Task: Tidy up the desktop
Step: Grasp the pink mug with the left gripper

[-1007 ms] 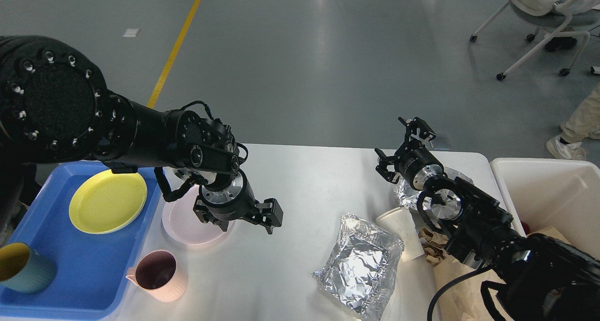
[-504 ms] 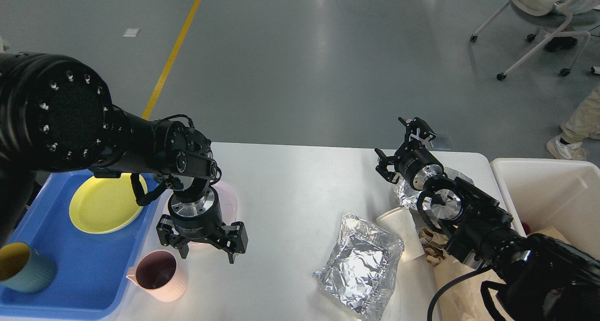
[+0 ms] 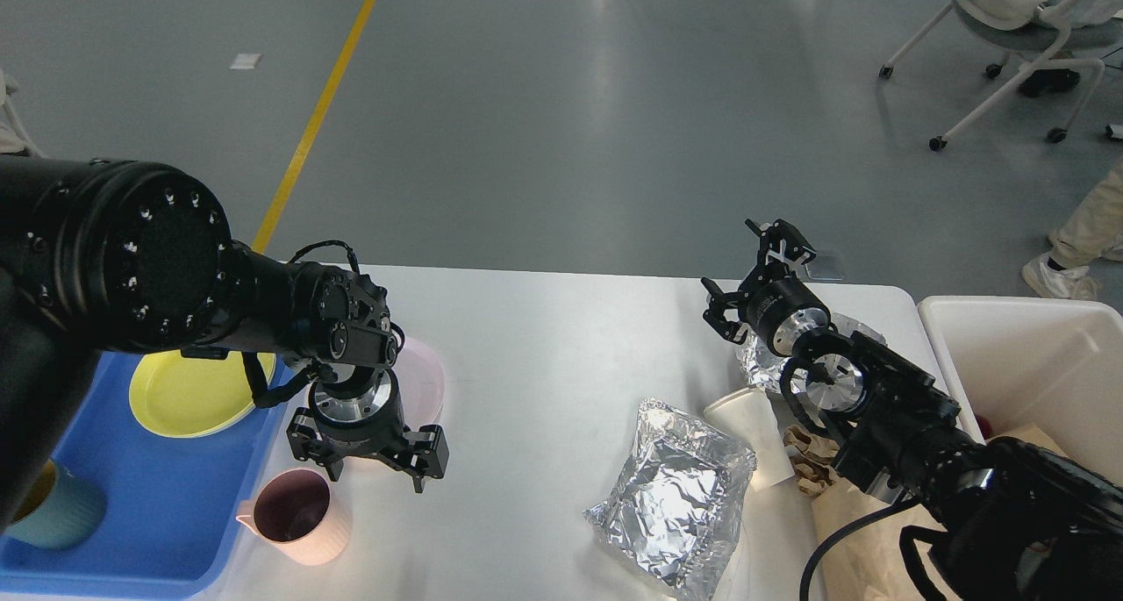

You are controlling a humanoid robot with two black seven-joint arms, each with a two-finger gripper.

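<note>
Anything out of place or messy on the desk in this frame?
Yes. Crumpled foil, a tipped paper cup and brown paper litter the desktop beside the white bin. A pink mug and pink plate sit outside the blue tray.

Left hand [image 3: 372, 461]: fingers spread wide, pointing down, wrist bent, empty.
Right hand [image 3: 746, 272]: raised, fingers parted, pointing far-left, empty.
</note>
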